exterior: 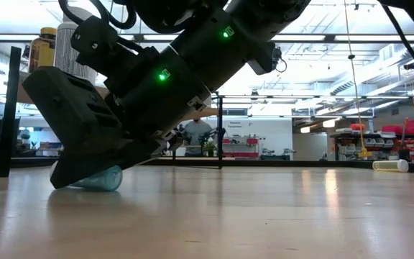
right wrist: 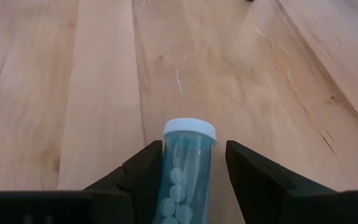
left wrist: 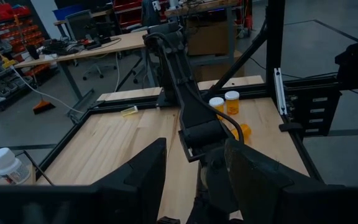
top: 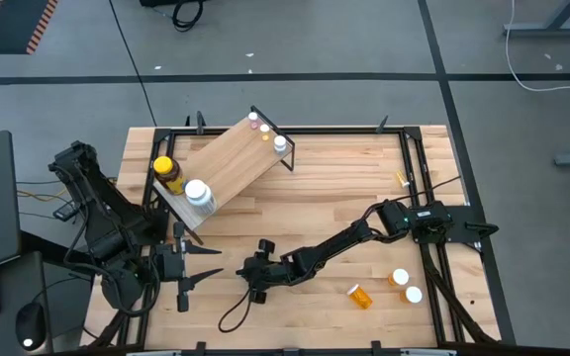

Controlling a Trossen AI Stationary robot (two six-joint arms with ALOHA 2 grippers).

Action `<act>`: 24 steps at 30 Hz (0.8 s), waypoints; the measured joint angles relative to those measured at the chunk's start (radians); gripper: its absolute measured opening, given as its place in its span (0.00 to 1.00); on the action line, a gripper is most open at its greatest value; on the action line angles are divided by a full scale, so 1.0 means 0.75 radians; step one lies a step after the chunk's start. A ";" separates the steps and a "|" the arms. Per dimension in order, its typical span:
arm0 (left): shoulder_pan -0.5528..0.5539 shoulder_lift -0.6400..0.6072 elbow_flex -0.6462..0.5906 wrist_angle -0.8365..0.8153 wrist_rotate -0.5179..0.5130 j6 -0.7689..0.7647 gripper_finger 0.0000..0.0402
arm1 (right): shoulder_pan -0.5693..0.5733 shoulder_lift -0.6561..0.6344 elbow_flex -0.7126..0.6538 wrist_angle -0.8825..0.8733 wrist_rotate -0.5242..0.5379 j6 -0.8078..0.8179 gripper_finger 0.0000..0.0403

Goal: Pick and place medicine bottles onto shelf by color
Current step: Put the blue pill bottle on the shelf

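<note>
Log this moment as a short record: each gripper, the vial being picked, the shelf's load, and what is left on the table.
right gripper: low at the table's near middle, fingers either side of the teal vial, which lies on its side; grip not confirmed
left gripper: waiting at the near left, open, empty
shelf: amber jar, white-capped bottle, small vials at the far end
table: orange vials at near right

We see an evenly bright scene lit by ceiling strip lights [exterior: 322, 39]. At table height, glare sheens the wooden table [exterior: 264, 216], and the dark arm [exterior: 157, 79] looms backlit with two green lamps glowing. The far room looks soft.
</note>
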 joint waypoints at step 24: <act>0.000 0.000 0.000 -0.001 0.001 0.000 0.43 | 0.003 -0.015 0.000 0.081 -0.090 0.001 0.41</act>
